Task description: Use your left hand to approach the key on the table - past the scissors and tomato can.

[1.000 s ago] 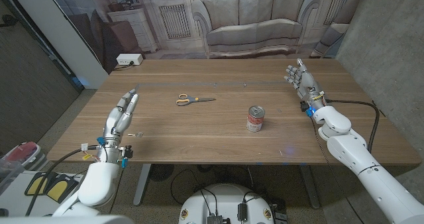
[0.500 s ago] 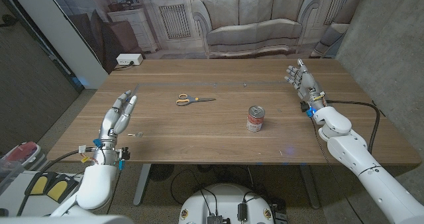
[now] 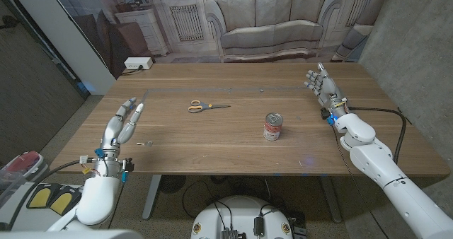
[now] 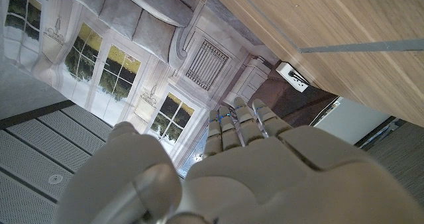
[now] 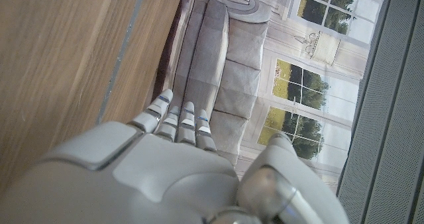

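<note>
Left hand: at the near left edge of the table, fingers extended and slightly spread, holding nothing; in the left wrist view the hand shows from the palm side with fingers straight. Key: small pale object lying on the table just beside the left hand, on its inner side, close to the near edge; too small to make out in detail. Tomato can: upright, right of the table's centre, well apart from the key. Scissors: yellow-handled, lying flat, blades pointing toward the right side, farther back than the can and left of it. Right hand: raised over the far right part of the table, fingers apart and extended, holding nothing; its palm side shows in the right wrist view. White power strip: on the table at its far left corner. Backdrop printed with a sofa: behind the table.
</note>
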Controlling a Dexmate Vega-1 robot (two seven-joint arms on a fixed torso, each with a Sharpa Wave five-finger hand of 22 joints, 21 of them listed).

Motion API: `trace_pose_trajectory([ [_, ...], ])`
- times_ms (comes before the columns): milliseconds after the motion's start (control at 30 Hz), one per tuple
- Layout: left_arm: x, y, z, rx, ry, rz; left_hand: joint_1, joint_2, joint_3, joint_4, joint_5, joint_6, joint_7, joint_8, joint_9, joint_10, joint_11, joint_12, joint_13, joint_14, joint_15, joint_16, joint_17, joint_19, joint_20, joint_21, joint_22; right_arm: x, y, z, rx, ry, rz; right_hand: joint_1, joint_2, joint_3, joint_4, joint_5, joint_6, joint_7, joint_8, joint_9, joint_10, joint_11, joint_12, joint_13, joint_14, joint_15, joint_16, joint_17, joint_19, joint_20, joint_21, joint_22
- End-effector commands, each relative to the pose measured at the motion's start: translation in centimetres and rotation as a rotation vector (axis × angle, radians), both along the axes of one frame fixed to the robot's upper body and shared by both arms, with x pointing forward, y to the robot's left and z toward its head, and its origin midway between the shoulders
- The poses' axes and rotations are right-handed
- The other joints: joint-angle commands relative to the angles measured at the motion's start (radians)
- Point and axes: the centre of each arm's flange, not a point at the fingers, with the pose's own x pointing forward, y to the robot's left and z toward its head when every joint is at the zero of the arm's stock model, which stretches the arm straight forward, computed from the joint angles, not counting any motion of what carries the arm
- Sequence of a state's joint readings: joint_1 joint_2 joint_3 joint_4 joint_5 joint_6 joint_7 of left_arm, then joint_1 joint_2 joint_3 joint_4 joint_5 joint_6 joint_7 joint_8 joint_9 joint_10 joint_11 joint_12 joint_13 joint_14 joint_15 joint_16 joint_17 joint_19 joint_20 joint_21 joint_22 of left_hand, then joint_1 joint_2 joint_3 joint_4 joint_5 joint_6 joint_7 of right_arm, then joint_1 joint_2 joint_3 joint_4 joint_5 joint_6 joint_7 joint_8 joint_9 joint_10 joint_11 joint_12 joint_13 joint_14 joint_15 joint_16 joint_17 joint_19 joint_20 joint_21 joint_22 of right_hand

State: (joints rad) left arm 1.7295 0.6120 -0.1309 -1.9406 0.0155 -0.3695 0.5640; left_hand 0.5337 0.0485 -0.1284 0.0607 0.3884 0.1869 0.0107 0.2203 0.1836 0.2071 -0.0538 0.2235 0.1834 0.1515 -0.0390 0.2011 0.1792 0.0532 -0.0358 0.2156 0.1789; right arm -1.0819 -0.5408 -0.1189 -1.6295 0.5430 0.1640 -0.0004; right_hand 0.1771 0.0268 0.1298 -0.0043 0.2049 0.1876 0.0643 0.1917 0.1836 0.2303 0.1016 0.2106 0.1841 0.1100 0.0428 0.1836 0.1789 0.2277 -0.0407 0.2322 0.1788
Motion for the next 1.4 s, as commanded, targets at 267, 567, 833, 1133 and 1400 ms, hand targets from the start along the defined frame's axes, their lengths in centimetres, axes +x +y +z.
trace_pose_trajectory([
  [267,0.4,1.6,0.4,0.058,0.013,0.095,0.014,0.002,-0.008,0.001,0.009,0.020,-0.004,0.008,0.004,0.024,-0.004,0.002,0.005,0.018,-0.007,0.004,0.003,0.019,-0.031,0.008,0.003,-0.4,0.6,0.4,-0.015,0.005,-0.018,0.000,0.006,-0.001,-0.001,0.004,0.010,-0.003,0.003,0.003,0.007,0.001,0.006,0.002,0.010,-0.002,0.004,0.004,0.009,-0.009,-0.006,0.005],
  [567,0.7,1.5,0.5,0.124,0.033,0.192,0.019,0.003,-0.011,-0.001,0.012,0.038,-0.009,0.011,0.005,0.038,-0.007,0.003,0.005,0.027,-0.013,0.004,0.003,0.029,-0.032,0.009,0.003,-0.4,0.8,0.5,-0.015,0.009,-0.020,0.000,0.006,-0.001,-0.002,0.004,0.009,-0.004,0.003,0.003,0.008,0.000,0.006,0.002,0.010,-0.003,0.004,0.004,0.010,-0.009,-0.007,0.005],
  [833,0.4,1.0,0.7,0.179,0.034,0.287,0.023,0.004,-0.012,-0.002,0.016,0.050,-0.014,0.013,0.005,0.047,-0.009,0.004,0.006,0.036,-0.020,0.005,0.003,0.035,-0.034,0.010,0.003,-0.3,0.8,0.4,-0.010,0.013,-0.022,0.000,0.006,-0.002,-0.002,0.004,0.010,-0.004,0.003,0.003,0.008,0.003,0.006,0.002,0.011,-0.001,0.004,0.004,0.010,-0.008,-0.008,0.005],
  [1133,-0.2,0.4,1.0,0.287,0.065,0.427,0.029,0.006,-0.013,-0.004,0.020,0.060,-0.018,0.012,0.005,0.058,-0.021,0.004,0.006,0.049,-0.027,0.006,0.003,0.044,-0.037,0.010,0.003,-0.5,0.7,0.2,-0.006,0.012,-0.026,0.000,0.007,-0.002,-0.003,0.004,0.011,-0.003,0.003,0.003,0.010,0.004,0.006,0.002,0.012,-0.001,0.004,0.004,0.011,-0.008,-0.010,0.005],
  [1400,-0.6,0.0,1.2,0.333,0.085,0.483,0.032,0.007,-0.014,-0.005,0.023,0.057,-0.020,0.009,0.005,0.057,-0.019,0.001,0.006,0.048,-0.030,0.003,0.003,0.043,-0.031,0.008,0.003,-1.0,0.3,0.0,0.001,0.011,-0.037,0.000,0.008,-0.003,-0.003,0.004,0.012,-0.002,0.004,0.003,0.011,0.001,0.006,0.002,0.014,-0.001,0.005,0.004,0.012,-0.008,-0.010,0.005],
])
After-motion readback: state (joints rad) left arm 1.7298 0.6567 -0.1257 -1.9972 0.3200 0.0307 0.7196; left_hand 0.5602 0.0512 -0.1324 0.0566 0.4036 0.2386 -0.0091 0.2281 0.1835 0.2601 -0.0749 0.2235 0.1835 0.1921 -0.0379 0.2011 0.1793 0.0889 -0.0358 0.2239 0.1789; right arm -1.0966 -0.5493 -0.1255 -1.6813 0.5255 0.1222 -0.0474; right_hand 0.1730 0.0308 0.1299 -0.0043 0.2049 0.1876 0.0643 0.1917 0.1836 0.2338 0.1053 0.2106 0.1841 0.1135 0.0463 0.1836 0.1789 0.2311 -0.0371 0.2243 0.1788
